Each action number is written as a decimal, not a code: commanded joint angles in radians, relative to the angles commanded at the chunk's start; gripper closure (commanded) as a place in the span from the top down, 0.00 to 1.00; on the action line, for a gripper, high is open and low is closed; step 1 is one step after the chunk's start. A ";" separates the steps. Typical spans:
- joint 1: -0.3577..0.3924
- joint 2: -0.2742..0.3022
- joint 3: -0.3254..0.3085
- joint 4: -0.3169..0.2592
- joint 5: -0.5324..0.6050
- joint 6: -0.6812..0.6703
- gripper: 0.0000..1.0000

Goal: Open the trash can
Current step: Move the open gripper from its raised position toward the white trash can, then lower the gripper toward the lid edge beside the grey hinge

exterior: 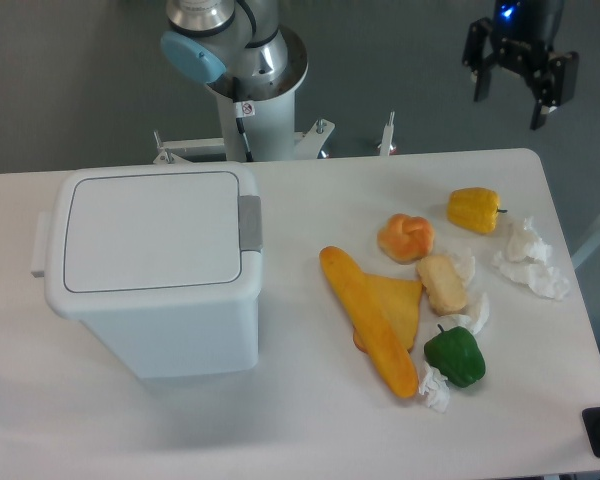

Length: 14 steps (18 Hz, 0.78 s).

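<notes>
The trash can [152,270] is a large white rectangular bin standing on the left part of the table. Its flat white lid [150,228] is shut. A small grey latch button [250,222] sits on the lid's right edge. My gripper [510,105] is black and hangs high at the back right, far from the bin, past the table's far edge. Its fingers are spread apart and hold nothing.
To the right of the bin lie a long yellow baguette [370,320], an orange slice [400,305], a bun [406,237], a yellow pepper [474,209], a green pepper [454,356] and crumpled white paper [528,258]. The arm's base [250,80] stands behind the table.
</notes>
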 joint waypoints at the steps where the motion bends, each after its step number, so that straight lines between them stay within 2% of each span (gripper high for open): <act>1: -0.014 -0.005 0.012 -0.002 0.000 -0.040 1.00; 6: -0.106 -0.009 0.023 0.011 0.000 -0.347 1.00; 12: -0.167 -0.020 0.032 0.014 -0.002 -0.538 1.00; 14: -0.204 -0.041 0.058 0.014 -0.003 -0.618 1.00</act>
